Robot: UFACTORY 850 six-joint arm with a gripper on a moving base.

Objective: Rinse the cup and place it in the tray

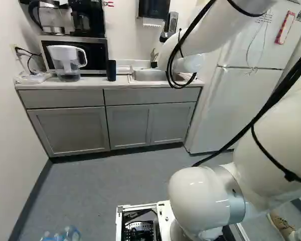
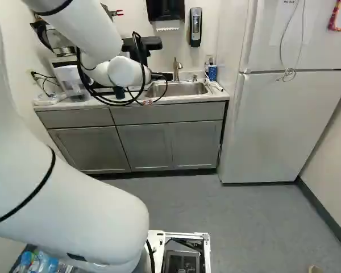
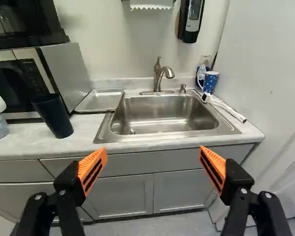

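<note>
My gripper (image 2: 141,50) is mostly hidden behind the arm's wrist in the right base view. In the wrist view the gripper (image 3: 152,164) stands wide open, nothing between its orange-padded fingers, facing the counter's front. A dark blue cup (image 3: 54,115) stands upright on the counter ahead of one finger, beside the microwave; the left base view shows the same cup (image 1: 111,71). The shallow metal tray (image 3: 99,101) lies between microwave and sink. The sink (image 3: 162,115) is ahead of the gripper, its faucet (image 3: 162,76) at the back. No water is seen running.
A blue dotted mug (image 3: 210,82) and a white hose-like piece (image 3: 228,109) lie beside the sink's far corner. The microwave (image 1: 80,52) carries coffee machines; a water pitcher (image 1: 67,63) stands before it. The fridge (image 2: 284,125) flanks the counter. A soap dispenser (image 3: 191,19) hangs above.
</note>
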